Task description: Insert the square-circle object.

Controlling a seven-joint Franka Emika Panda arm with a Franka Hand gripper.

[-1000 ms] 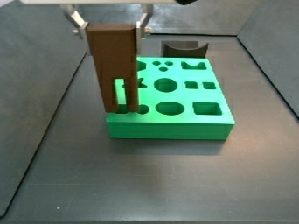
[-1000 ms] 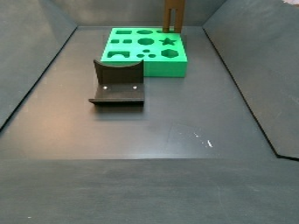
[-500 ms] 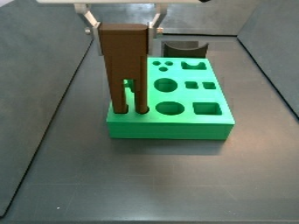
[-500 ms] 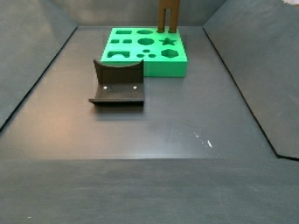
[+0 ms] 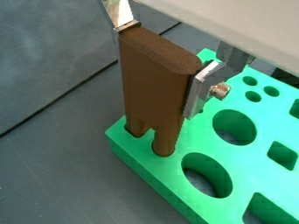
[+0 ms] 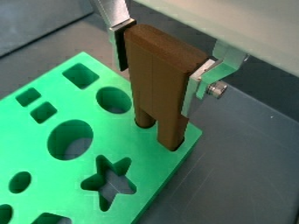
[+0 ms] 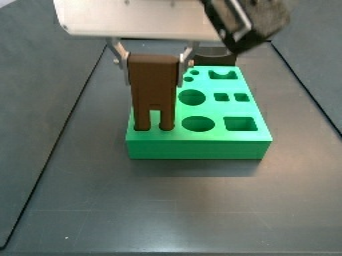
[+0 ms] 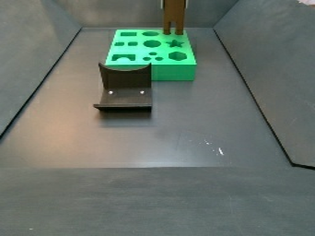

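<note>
The square-circle object [image 7: 152,88] is a tall brown block with two prongs. It stands upright at the near left corner of the green board [image 7: 201,146], with both prongs down in the board's holes. My gripper [image 7: 152,55] is shut on its upper body. In both wrist views the silver fingers [image 5: 204,80] [image 6: 200,80] press its two sides, and the prongs enter the board [image 5: 152,171]. In a side view only the block [image 8: 174,14] shows above the board's far right corner [image 8: 154,71].
The dark fixture [image 8: 123,88] stands on the grey floor beside the board, also seen behind it [image 7: 214,58]. The board has several other open holes, round, square and star-shaped. Dark walls close in the floor on both sides.
The block has come down and sideways with the gripper. Its prongs now sit deeper in the board's holes and less of it stands above the board.
</note>
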